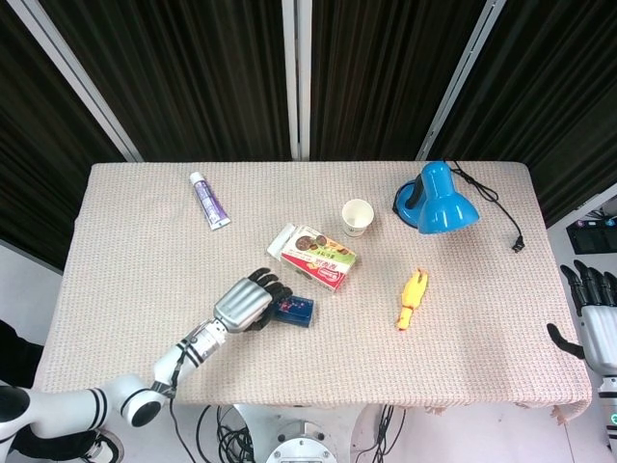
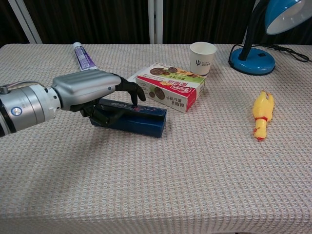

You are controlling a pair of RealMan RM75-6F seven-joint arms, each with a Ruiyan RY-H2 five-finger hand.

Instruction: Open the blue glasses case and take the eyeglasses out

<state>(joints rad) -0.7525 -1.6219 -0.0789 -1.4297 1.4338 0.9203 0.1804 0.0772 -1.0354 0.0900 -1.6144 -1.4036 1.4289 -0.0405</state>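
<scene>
The blue glasses case lies closed on the table just in front of the cookie box, its long front side turned toward the chest view. My left hand grips its left half, with the dark fingers curled over the top edge and the thumb under the near side. From the head view the left hand covers most of the case; only the right end shows. No eyeglasses are visible. My right hand hangs off the table's right edge with its fingers spread, holding nothing.
A cookie box lies right behind the case. Farther back stand a paper cup and a blue desk lamp with its cord. A yellow rubber chicken lies at the right, a toothpaste tube at the back left.
</scene>
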